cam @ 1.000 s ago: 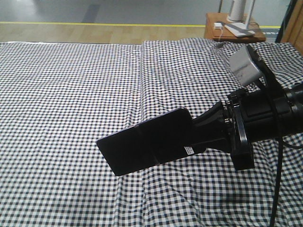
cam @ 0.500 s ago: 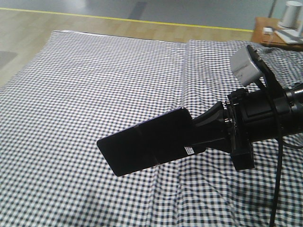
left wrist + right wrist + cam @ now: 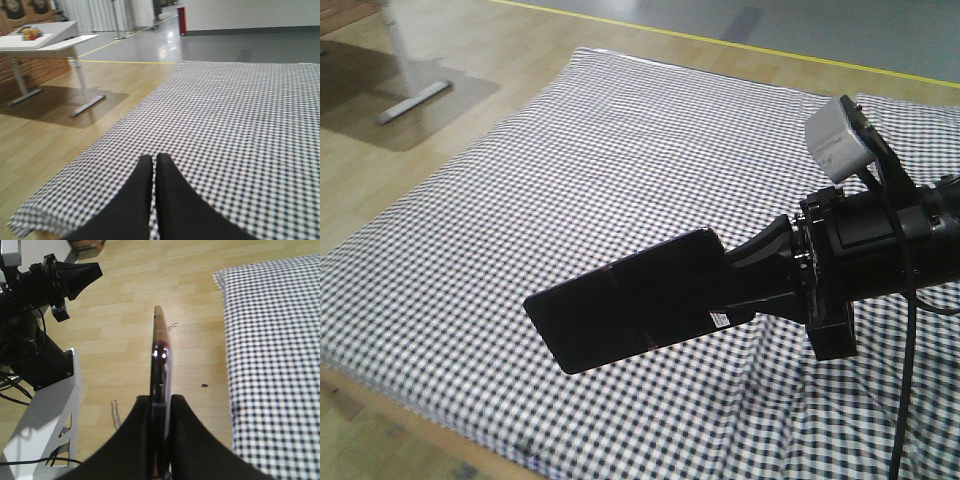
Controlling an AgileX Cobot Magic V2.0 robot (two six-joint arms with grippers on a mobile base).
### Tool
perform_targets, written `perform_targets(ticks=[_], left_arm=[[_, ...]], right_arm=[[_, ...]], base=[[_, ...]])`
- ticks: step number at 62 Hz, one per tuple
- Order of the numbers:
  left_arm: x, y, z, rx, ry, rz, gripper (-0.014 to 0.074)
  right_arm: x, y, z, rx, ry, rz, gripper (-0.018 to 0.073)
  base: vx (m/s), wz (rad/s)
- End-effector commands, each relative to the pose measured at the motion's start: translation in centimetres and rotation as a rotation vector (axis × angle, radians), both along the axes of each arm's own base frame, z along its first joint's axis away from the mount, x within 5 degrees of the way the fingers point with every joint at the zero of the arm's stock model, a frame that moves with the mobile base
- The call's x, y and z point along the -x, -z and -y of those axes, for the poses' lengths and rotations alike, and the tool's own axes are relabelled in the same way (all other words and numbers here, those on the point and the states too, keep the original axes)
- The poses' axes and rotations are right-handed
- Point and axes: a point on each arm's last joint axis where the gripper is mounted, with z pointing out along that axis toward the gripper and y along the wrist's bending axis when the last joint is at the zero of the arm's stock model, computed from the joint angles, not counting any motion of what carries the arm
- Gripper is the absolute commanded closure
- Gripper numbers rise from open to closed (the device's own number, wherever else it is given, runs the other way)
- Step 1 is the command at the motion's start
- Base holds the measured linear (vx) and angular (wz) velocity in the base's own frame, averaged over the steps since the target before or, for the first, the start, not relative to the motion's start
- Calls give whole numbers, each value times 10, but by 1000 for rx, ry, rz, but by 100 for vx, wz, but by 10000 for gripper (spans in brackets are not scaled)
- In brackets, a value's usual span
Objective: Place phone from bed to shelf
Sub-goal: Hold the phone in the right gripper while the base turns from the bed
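My right gripper (image 3: 732, 285) is shut on the phone (image 3: 625, 312), a glossy black slab with a small white sticker near the held end. It holds the phone out to the left in the air, above the checked bed (image 3: 620, 150). In the right wrist view the phone (image 3: 160, 350) shows edge-on between the right gripper's (image 3: 161, 400) black fingers, over wooden floor beside the bed (image 3: 272, 340). My left gripper (image 3: 154, 158) is shut on nothing and hovers over the bed (image 3: 240, 110) near its corner. The shelf is out of view.
Wooden floor (image 3: 380, 190) borders the bed on the left and front. A white table (image 3: 47, 42) on metal legs stands on that floor, its foot (image 3: 415, 100) showing at far left. The robot's white base (image 3: 42, 415) and left arm (image 3: 60, 277) are left of the phone.
The front view has swung left: the bed has slid right, and its left edge and the floor have come into view. The reddish side table has left the frame. The phone stays gripped as before.
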Motion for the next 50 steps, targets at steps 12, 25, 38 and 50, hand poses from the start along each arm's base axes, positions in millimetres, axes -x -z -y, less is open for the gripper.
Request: perform_targets(ticks=[12, 25, 38, 50], left_arm=[[1, -15, 0, 11, 2, 108, 595], [1, -15, 0, 11, 2, 108, 595], [1, -15, 0, 11, 2, 108, 595], [1, -15, 0, 11, 2, 108, 595]], right_arm=[[11, -20, -3, -97, -54, 13, 561], [11, -20, -3, -97, -54, 13, 561], [11, -20, -3, -97, -54, 13, 561], [11, -20, -3, -97, -54, 13, 561]], base=[[-13, 49], [-14, 54], [-16, 61], [-16, 62]])
